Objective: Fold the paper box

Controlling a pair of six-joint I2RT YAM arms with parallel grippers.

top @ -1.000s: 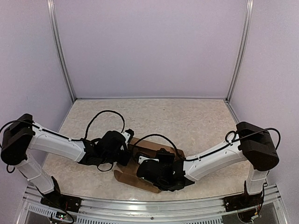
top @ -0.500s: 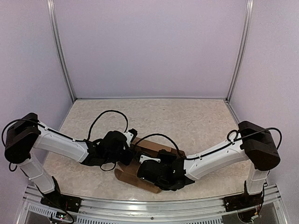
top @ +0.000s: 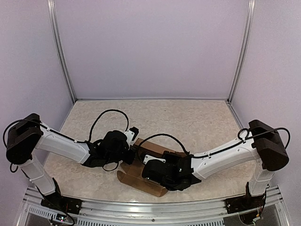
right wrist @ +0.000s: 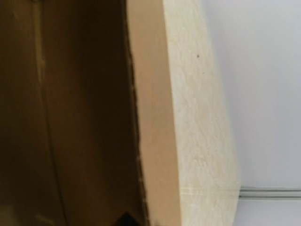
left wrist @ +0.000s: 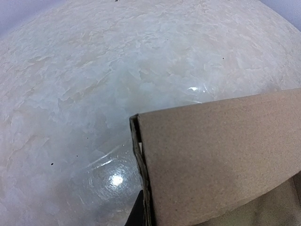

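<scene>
Left gripper [top: 128, 154] is clamped on a raised flap of the paper box [top: 137, 182], one finger [left wrist: 136, 213] against the cardboard's edge. The partly folded box lies on the marbled table [top: 197, 125] between both arms. Right gripper [top: 153, 172], fingers together, sits over its middle.

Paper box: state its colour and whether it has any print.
The paper box is plain brown cardboard with no print; the left wrist view shows it best.
</scene>
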